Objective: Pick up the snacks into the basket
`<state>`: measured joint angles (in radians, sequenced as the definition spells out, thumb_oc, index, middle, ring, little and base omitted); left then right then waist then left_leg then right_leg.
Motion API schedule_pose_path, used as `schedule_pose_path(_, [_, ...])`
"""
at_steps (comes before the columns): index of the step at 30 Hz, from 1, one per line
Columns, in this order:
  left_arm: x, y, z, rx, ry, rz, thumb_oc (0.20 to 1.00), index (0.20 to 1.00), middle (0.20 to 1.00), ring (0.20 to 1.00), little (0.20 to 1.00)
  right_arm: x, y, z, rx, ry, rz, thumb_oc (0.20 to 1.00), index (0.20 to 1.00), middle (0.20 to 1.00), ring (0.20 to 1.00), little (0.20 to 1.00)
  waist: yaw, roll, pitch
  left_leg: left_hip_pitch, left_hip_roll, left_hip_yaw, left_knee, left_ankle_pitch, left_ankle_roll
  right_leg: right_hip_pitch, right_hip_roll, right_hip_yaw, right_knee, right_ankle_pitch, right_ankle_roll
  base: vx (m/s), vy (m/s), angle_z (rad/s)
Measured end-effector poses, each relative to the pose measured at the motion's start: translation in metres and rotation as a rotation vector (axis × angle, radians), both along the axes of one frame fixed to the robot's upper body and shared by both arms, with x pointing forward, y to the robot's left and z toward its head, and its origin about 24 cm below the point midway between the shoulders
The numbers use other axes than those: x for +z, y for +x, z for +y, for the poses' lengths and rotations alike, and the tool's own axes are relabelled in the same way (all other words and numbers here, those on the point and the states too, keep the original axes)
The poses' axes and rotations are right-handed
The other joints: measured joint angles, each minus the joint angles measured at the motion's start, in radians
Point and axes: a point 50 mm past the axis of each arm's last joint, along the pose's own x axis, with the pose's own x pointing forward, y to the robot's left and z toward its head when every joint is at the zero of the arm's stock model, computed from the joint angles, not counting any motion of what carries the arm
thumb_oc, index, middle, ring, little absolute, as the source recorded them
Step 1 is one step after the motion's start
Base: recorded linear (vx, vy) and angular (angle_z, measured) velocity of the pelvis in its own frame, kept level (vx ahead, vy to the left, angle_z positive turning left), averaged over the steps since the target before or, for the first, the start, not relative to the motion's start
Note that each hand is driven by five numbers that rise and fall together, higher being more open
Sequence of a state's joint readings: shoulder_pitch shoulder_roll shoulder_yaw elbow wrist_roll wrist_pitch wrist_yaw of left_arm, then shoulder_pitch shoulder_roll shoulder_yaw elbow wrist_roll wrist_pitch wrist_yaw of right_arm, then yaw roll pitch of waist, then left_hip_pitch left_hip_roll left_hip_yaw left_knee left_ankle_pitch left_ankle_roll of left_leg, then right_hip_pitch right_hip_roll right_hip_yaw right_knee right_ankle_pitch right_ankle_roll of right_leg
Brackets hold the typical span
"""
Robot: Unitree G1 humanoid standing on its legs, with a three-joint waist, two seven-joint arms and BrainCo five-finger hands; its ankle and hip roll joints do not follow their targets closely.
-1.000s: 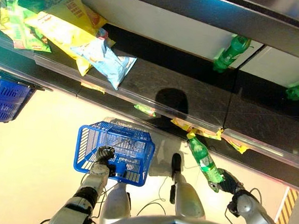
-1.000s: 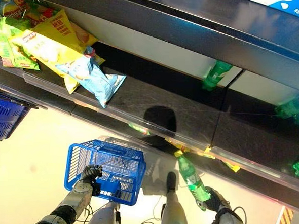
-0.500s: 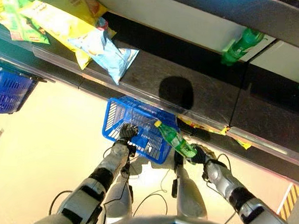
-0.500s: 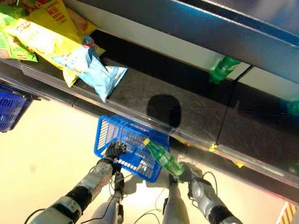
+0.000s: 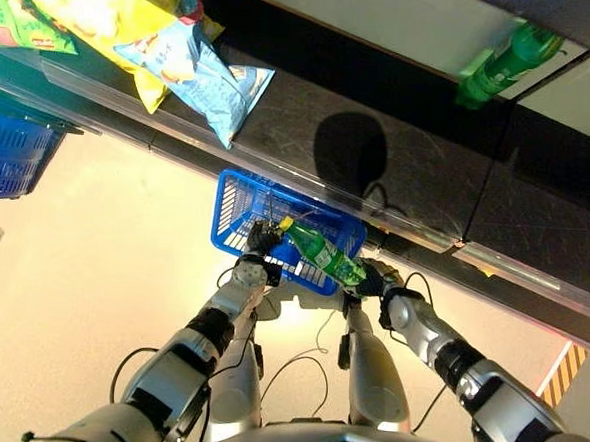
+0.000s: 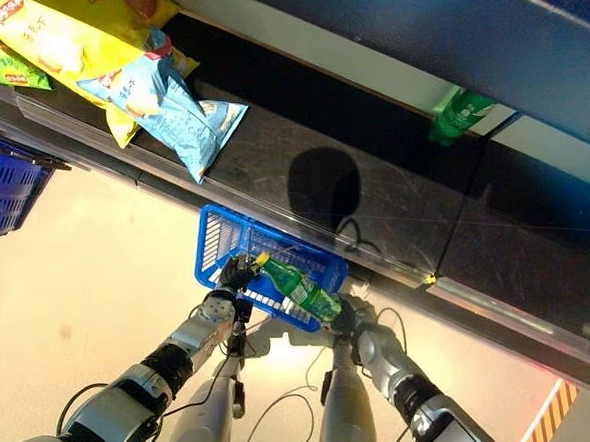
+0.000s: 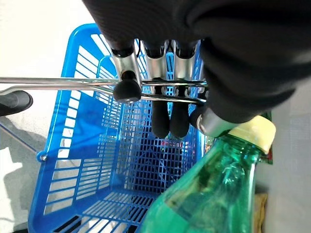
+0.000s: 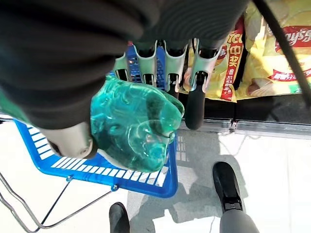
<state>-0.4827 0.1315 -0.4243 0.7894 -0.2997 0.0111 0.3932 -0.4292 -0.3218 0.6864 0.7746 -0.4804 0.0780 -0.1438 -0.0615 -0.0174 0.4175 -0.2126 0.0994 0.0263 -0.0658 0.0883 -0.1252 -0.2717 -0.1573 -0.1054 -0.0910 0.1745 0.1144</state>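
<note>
Right hand [image 5: 374,279] grasping bottle [image 5: 320,254] above basket [image 5: 238,196]; left hand [image 7: 160,99] clenched on basket handle [image 7: 58,83]. Risk: bottle neck knocks handle, drops outside.

The right hand [image 8: 160,63] gripped the green bottle [image 8: 133,124] by its base, over the blue basket [image 8: 146,177]; yellow snack bags [image 8: 279,53] sat beyond.

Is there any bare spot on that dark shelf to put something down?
Yes: the shelf lies bare between the pale blue snack bag and the green bottle standing at the back. Its left end is crowded with yellow snack bags piled together.
</note>
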Motion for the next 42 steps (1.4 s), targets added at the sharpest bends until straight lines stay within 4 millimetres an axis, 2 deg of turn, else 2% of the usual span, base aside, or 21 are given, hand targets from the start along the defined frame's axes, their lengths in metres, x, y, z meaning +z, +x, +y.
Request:
schedule_pose_path(6, [0.017,0.000,-0.024,-0.086,-0.061,-0.069,0.200,0.200,0.200,0.200,0.200,-0.002,0.011,0.008,-0.080,0.023,0.021,0.200,0.200,0.200,0.200,0.200,0.032,0.004,0.027,-0.030,0.000,-0.016,0.015,0.003,-0.002,-0.012,0.000,-0.015,0.000,0.003,-0.004,-0.02,0.004,0.06])
schedule_pose_path(11, [0.032,0.000,-0.032,-0.135,-0.090,-0.132,0.200,0.200,0.200,0.200,0.200,0.015,0.024,0.010,-0.118,0.092,-0.043,0.200,0.200,0.200,0.200,0.200,0.034,0.010,0.052,-0.063,0.001,-0.035,0.028,0.005,-0.005,-0.027,0.000,-0.032,0.000,0.005,-0.006,-0.02,-0.010,0.10])
schedule_pose_path(14, [0.034,0.000,-0.034,-0.148,-0.095,-0.137,0.200,0.200,0.200,0.200,0.200,0.017,0.027,0.009,-0.146,0.104,-0.049,0.200,0.200,0.200,0.200,0.200,0.054,0.016,0.059,-0.068,0.001,-0.037,0.029,0.005,-0.005,-0.029,0.000,-0.035,0.000,0.005,-0.006,-0.01,0.009,0.03])
schedule_pose_path(23, [0.033,0.000,-0.030,-0.144,-0.091,-0.133,0.200,0.200,0.200,0.200,0.200,0.014,0.025,0.007,-0.187,0.128,-0.057,0.200,0.200,0.200,0.200,0.200,0.054,0.019,0.061,-0.079,-0.001,-0.053,0.036,0.006,-0.006,-0.029,-0.002,-0.045,0.000,0.005,-0.007,0.00,0.006,0.03])
schedule_pose_path(30, [0.033,-0.001,-0.022,-0.096,-0.120,-0.138,0.200,0.200,0.200,0.200,0.200,0.001,0.010,-0.005,-0.308,0.217,-0.019,0.200,0.200,0.200,0.200,0.200,0.052,0.026,0.068,-0.082,-0.001,-0.055,0.038,0.006,-0.006,-0.029,-0.002,-0.045,0.000,0.005,-0.007,0.00,0.000,0.01])
schedule_pose_path(35, [0.034,-0.002,-0.019,-0.073,-0.135,-0.143,0.200,0.200,0.200,0.200,0.200,0.009,0.004,-0.011,-0.310,0.254,-0.067,0.200,0.200,0.200,0.200,0.200,0.049,0.024,0.074,-0.086,-0.001,-0.054,0.038,0.006,-0.006,-0.034,-0.002,-0.045,0.000,0.005,-0.007,0.00,0.000,0.00])
schedule_pose_path(38, [0.037,0.000,-0.012,-0.031,-0.147,-0.154,0.200,0.200,0.200,0.200,0.200,0.017,0.001,-0.026,-0.327,0.267,-0.120,0.200,0.200,0.200,0.200,0.200,0.048,0.023,0.085,-0.087,-0.001,-0.054,0.039,0.006,-0.006,-0.035,-0.002,-0.044,0.000,0.005,-0.007,0.00,0.000,0.00])
schedule_pose_path(41, [0.034,0.000,0.005,0.030,-0.139,-0.149,0.200,0.200,0.200,0.200,0.200,0.016,-0.006,-0.049,-0.383,0.242,-0.138,0.200,0.200,0.200,0.200,0.200,0.042,0.010,0.093,-0.086,-0.001,-0.054,0.039,0.006,-0.006,-0.034,-0.002,-0.043,0.000,0.005,-0.007,0.00,0.000,0.00])
schedule_pose_path(42, [0.035,0.001,0.004,0.035,-0.150,-0.154,0.200,0.200,0.200,0.200,0.200,0.015,-0.008,-0.053,-0.391,0.239,-0.139,0.200,0.200,0.200,0.200,0.200,0.044,0.009,0.093,-0.086,-0.001,-0.053,0.039,0.006,-0.006,-0.034,-0.002,-0.043,0.000,0.005,-0.007,0.00,0.000,0.00])
